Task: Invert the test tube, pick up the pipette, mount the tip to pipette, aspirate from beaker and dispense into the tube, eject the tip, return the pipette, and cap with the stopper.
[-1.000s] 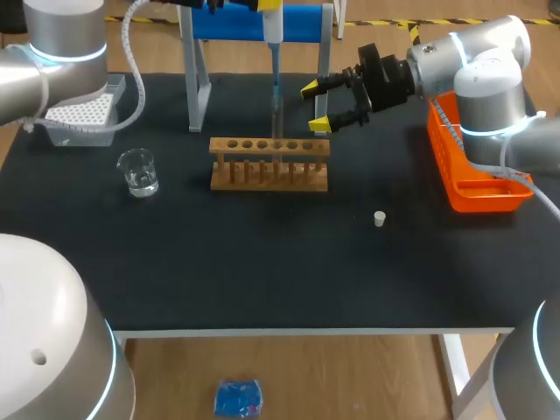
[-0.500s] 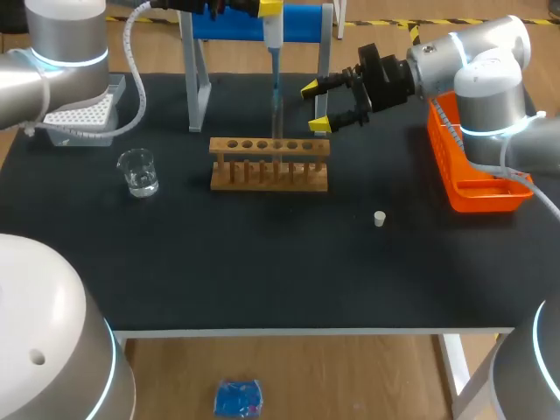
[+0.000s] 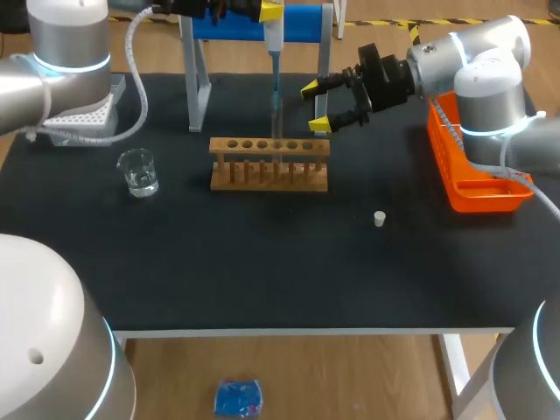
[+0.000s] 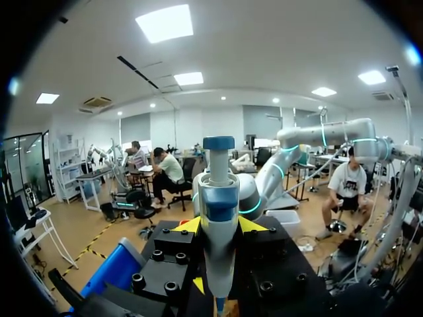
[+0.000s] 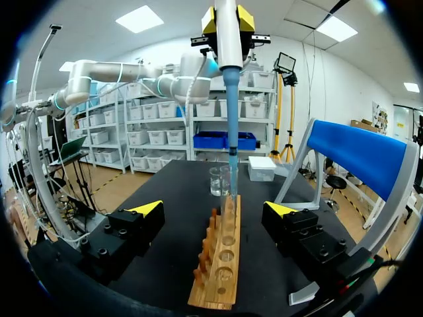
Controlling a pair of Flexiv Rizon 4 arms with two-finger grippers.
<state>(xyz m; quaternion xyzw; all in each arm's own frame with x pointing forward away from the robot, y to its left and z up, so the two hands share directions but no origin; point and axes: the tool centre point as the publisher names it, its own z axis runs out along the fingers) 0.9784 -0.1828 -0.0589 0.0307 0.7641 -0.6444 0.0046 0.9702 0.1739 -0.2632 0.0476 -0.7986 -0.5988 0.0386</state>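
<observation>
Left tool [image 4: 218, 226] clamped on the pipette [image 3: 272, 35], held upright above the wooden rack [image 3: 269, 164], high over the worktop's [image 3: 262, 262] far edge. The pipette tip [image 5: 231, 142] points down into the test tube [image 5: 232, 188] standing in the rack. Right tool [image 3: 317, 106] has fingers apart and holds nothing; it sits just beside the rack's right end, on the far side. Beaker [image 3: 138, 171] near the left edge, well apart from the rack. Stopper [image 3: 379, 219] lies alone, right of middle. Tip box [image 3: 80, 114] at the far-left corner. Orange basket [image 3: 477, 188] along the right edge. Blue stand [image 3: 302, 22] at the far edge behind the pipette.
</observation>
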